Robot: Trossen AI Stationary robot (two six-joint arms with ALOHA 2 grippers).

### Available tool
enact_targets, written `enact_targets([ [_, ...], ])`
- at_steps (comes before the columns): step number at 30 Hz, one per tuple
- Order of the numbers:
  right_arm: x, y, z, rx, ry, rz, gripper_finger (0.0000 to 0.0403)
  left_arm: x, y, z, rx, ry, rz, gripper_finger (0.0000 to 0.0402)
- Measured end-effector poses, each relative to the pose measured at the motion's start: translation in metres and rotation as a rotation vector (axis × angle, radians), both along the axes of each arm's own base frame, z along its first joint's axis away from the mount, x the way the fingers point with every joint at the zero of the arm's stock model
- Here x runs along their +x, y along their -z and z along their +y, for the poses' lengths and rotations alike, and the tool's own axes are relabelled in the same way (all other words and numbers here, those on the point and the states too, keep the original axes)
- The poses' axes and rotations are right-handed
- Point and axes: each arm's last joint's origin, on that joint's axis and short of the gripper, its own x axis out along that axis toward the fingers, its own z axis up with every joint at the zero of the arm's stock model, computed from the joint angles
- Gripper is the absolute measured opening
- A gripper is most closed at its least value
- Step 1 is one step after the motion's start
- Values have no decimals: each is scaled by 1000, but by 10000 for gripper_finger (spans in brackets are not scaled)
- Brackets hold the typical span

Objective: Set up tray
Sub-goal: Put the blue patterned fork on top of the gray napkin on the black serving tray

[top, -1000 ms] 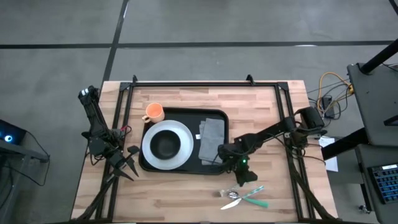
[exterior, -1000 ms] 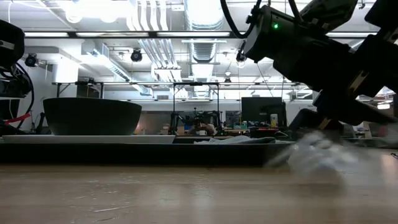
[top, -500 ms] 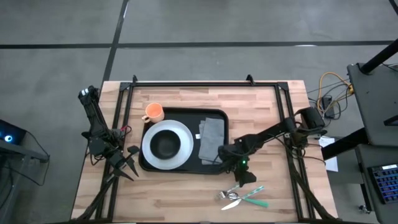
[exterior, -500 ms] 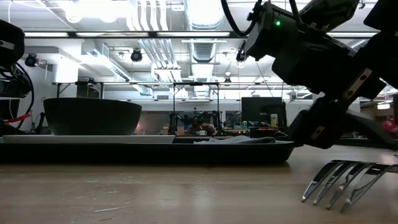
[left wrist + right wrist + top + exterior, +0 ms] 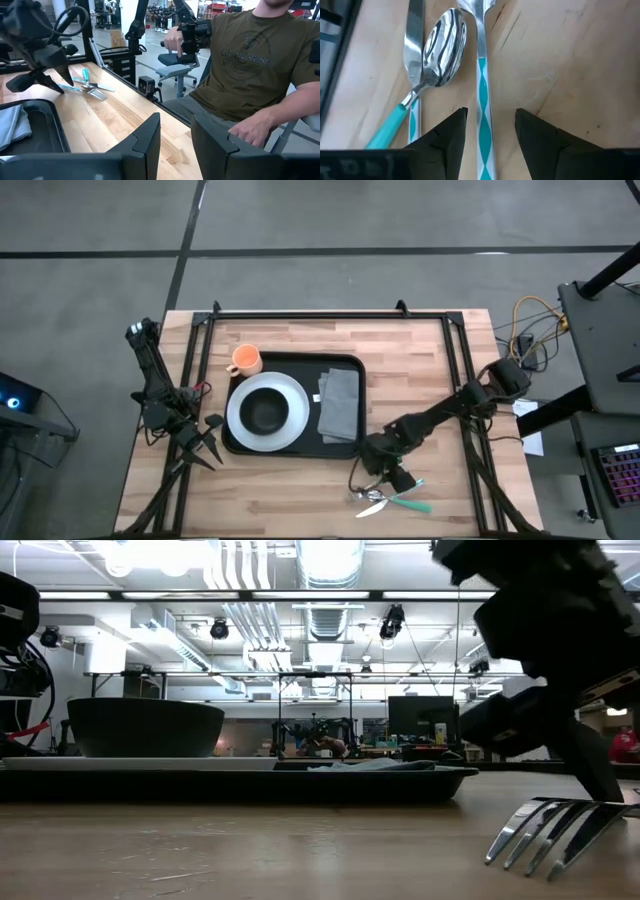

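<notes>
The black tray (image 5: 345,442) lies mid-table and carries a white plate (image 5: 240,430) with a black bowl (image 5: 265,412) on it, plus a folded grey napkin (image 5: 340,403). An orange cup (image 5: 246,361) stands in the tray's far left corner. A fork (image 5: 482,85), spoon (image 5: 440,45) and knife (image 5: 414,40) with teal handles lie on the table near its near edge. My right gripper (image 5: 487,135) hovers open over them, one finger on either side of the fork's handle. My left gripper (image 5: 175,145) waits open at the table's left edge.
The fork's tines (image 5: 550,830) rest on the wood close to the low camera. A seated person (image 5: 250,65) is beyond the table's near edge. Bare wood lies between the tray's near rim and the cutlery, and right of the tray.
My right gripper has moved from the tray's near right corner toward the table's near edge and down, and now stands over the cutlery. The tray, plate, napkin and cup have kept still.
</notes>
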Motion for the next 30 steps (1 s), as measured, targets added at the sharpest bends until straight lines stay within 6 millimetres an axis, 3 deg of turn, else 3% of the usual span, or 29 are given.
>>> enact_targets([
  [10, -11, 1, 16, -162, 2, -39, 123, 0, 0, 0, 0, 0, 0, 91],
  [17, -14, 0, 14, -111, -16, 15, 27, 0, 0, 0, 0, 0, 0, 91],
  [30, -5, -28, -16, 96, 65, 21, 21, 0, 0, 0, 0, 1, 0, 91],
])
